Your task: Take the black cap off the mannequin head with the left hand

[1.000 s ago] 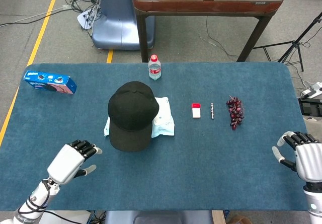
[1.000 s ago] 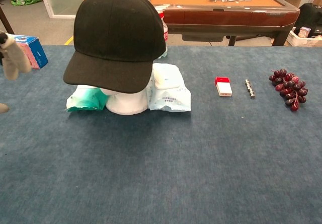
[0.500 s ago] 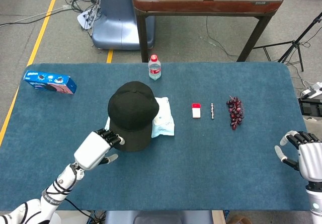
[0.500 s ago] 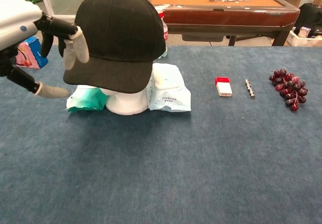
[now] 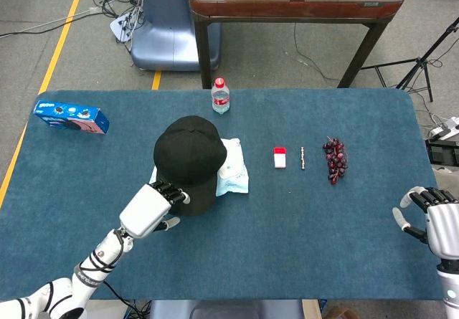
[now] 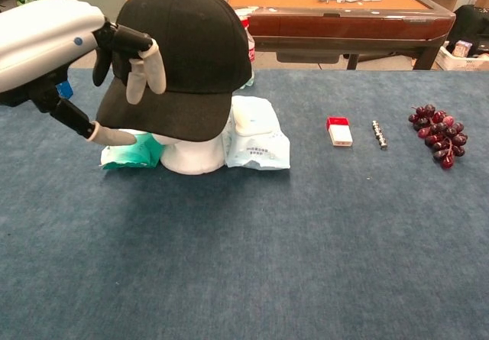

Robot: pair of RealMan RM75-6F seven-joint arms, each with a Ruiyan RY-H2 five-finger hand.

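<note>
The black cap (image 5: 188,158) sits on a white mannequin head (image 6: 191,157) in the left middle of the blue table (image 5: 301,218). In the chest view the cap (image 6: 187,50) faces front-left with its brim low. My left hand (image 5: 149,210) is at the brim's left front edge. Its fingers (image 6: 145,72) hang spread over the top of the brim and its thumb (image 6: 114,136) reaches just under it, apart from the fingers; I cannot tell whether they touch the brim. My right hand (image 5: 434,222) hovers above the table near its right edge, fingers apart, holding nothing.
Two wipe packs (image 6: 256,134) flank the mannequin head. A water bottle (image 5: 221,95) stands behind the cap. A blue cookie box (image 5: 70,117) lies far left. A red-and-white box (image 5: 280,157), a small metal piece (image 5: 303,158) and grapes (image 5: 335,159) lie to the right.
My left hand has travelled from the table's front left up and right to the cap's brim, its fingers now over the brim. The right hand has barely moved.
</note>
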